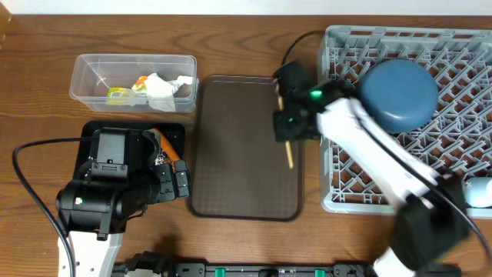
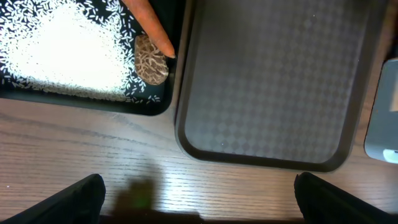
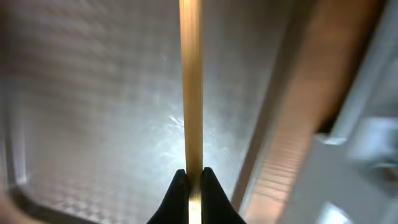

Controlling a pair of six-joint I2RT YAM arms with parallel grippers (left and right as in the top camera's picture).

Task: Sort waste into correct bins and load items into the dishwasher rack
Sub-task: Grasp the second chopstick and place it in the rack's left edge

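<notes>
Right tool [image 3: 191,183] is clamped tight on 1 chopstick [image 3: 190,81] above the brown tray [image 1: 231,154], presumably bound for the rack [image 1: 457,65]; left tool [image 2: 199,200] gapes, empty.

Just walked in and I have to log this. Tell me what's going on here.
The right arm's tool is shut on a wooden chopstick over the edge of the dark brown serving tray, beside the grey plastic dishwasher rack, where a large dark blue bowl sits. The left arm's tool hangs open by the shallow black tray of white rice and an orange carrot. The clear plastic tub holds a crumpled white napkin and a green-yellow wrapper.
</notes>
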